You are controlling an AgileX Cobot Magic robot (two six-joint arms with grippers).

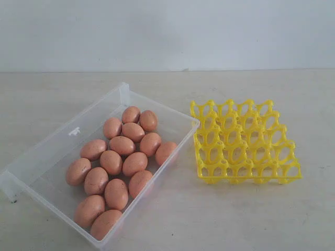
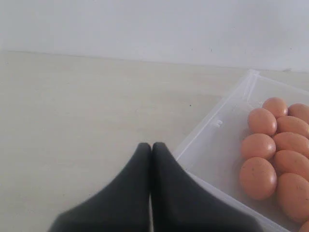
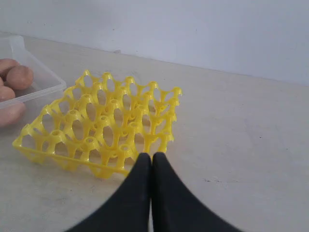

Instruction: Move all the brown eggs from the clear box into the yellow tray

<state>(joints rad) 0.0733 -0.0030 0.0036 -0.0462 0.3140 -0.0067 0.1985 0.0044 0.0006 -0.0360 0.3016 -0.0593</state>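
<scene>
1. Left gripper (image 2: 151, 145): its two black fingers are pressed tip to tip with no gap between them, and they hold nothing. It is held well back from the clear box, pointing nearly level toward the bare table (image 2: 87, 121) and the box's left corner.
2. Right gripper (image 3: 151, 155): its fingers are also closed against each other and empty. It is held well back from the yellow tray (image 3: 90, 141), with a corner of the clear box (image 3: 43, 79) beyond the tray.
3. In the exterior view the clear box (image 1: 49, 157) lies slantwise on the table (image 1: 183, 219), its long axis running from about 7 o'clock to 1 o'clock. A small clip sits on the long rim at its 10 o'clock side.
4. All sixteen brown eggs (image 1: 121, 145) lie on their sides inside the box, packed touching one another along the 4 o'clock wall. The 10 o'clock strip of the floor is bare.
5. The left wrist view shows faint dark speckles on the nearest brown eggs (image 2: 258, 146).
6. The yellow tray (image 1: 246, 178) sits at 3 o'clock of the box. Its nearest corner is just beside the box wall; whether they touch cannot be told. Every cup that shows is unfilled.
</scene>
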